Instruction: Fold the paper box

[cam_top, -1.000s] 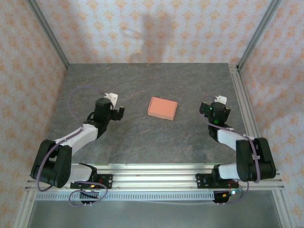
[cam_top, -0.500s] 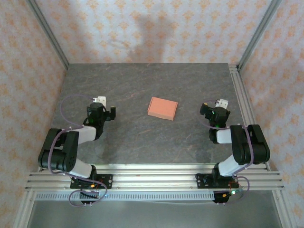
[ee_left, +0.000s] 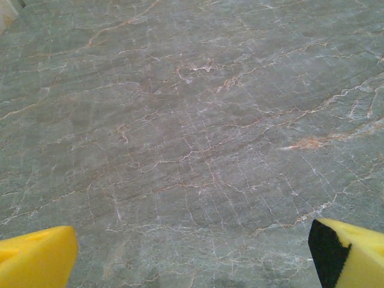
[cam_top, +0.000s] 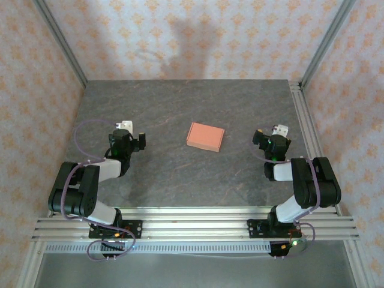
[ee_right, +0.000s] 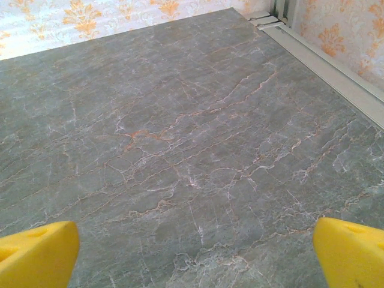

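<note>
You find the box [cam_top: 205,137] closed and untouched between left tool [cam_top: 138,141] and right tool [cam_top: 261,138], both spread, empty, seemingly standing clear because folding looks done.

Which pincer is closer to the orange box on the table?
Right, by a little. The right pincer sits to the right of the box, about level with it. The left pincer sits slightly farther off on the box's left. Both are open and apart from it.
</note>
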Tool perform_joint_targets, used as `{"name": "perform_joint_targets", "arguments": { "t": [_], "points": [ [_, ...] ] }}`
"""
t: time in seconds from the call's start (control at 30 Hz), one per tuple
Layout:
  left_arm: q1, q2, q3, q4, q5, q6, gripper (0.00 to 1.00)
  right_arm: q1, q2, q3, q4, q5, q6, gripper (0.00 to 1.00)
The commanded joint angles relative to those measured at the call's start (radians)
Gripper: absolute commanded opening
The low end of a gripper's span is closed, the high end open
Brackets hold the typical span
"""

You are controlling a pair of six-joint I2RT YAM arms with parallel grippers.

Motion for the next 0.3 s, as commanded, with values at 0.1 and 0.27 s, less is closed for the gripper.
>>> {"name": "perform_joint_targets", "arguments": {
  "t": [0.1,0.27],
  "points": [
    [0.006,-0.003,0.026,0.034,-0.006,-0.017,1.0,-0.005,0.005,0.022,0.011,0.013,0.002,0.99],
    [0.006,-0.004,0.025,0.034,-0.006,-0.018,1.0,-0.005,0.003,0.02,0.013,0.013,0.003,0.99]
  ]
}}
